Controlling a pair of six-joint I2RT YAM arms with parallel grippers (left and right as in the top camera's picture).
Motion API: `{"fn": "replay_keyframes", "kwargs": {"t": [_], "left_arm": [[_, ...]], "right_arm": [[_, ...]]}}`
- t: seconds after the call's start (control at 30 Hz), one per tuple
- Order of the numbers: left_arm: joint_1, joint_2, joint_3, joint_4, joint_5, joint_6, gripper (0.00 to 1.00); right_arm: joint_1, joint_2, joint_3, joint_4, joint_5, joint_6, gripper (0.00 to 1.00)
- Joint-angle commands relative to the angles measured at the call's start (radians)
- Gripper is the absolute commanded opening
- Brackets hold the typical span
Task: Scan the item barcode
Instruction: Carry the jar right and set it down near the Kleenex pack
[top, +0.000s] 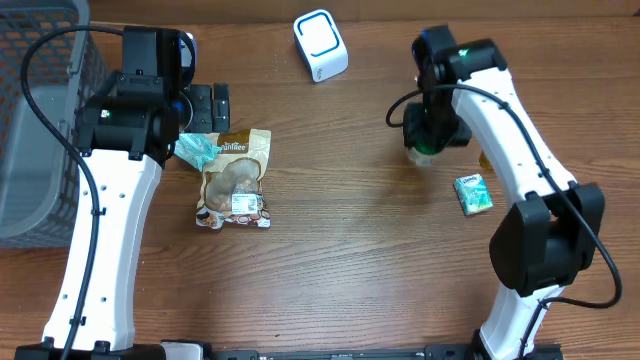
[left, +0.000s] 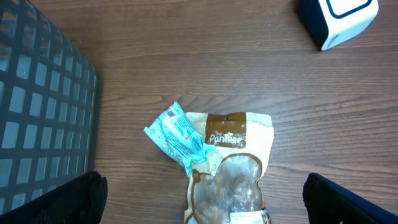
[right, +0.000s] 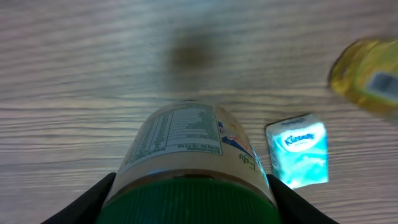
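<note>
Right of the scanner (top: 320, 45) | right gripper (top: 428, 130) jaws clamped on green-capped bottle (right: 186, 140), above worktop (top: 350, 260) | left gripper (top: 208, 108) jaws wide apart, empty | pickup done; barcode likely not yet scanned.

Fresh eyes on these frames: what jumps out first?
The right gripper clamps a green-capped bottle at its cap, label facing the wrist camera, on the table's right side near a tissue pack. The left gripper hangs wide open near a snack pouch and teal packet. A white scanner sits far-centre.
</note>
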Motion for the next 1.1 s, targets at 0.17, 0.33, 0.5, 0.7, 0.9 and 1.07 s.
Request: {"fn": "replay_keyframes", "kwargs": {"t": [0.17, 0.33, 0.5, 0.7, 0.9, 1.07], "left_arm": [[0.002, 0.005, 0.012, 0.000, -0.005, 0.015, 0.99], [0.002, 0.005, 0.012, 0.000, -0.005, 0.015, 0.99], [0.002, 0.005, 0.012, 0.000, -0.005, 0.015, 1.00], [0.002, 0.005, 0.012, 0.000, -0.005, 0.015, 1.00], [0.002, 0.005, 0.012, 0.000, -0.005, 0.015, 0.99], [0.002, 0.005, 0.012, 0.000, -0.005, 0.015, 0.99]], "right_arm": [[0.000, -0.003, -0.190, 0.109, 0.019, 0.026, 0.18], [0.000, -0.002, -0.258, 0.204, 0.085, 0.026, 0.27], [0.000, -0.002, -0.299, 0.246, 0.085, 0.026, 0.57], [0.000, 0.000, -0.300, 0.251, 0.085, 0.026, 0.93], [0.000, -0.003, -0.237, 0.238, 0.085, 0.027, 0.90], [0.022, -0.015, 0.028, 0.116, -0.017, 0.027, 0.89]]}}
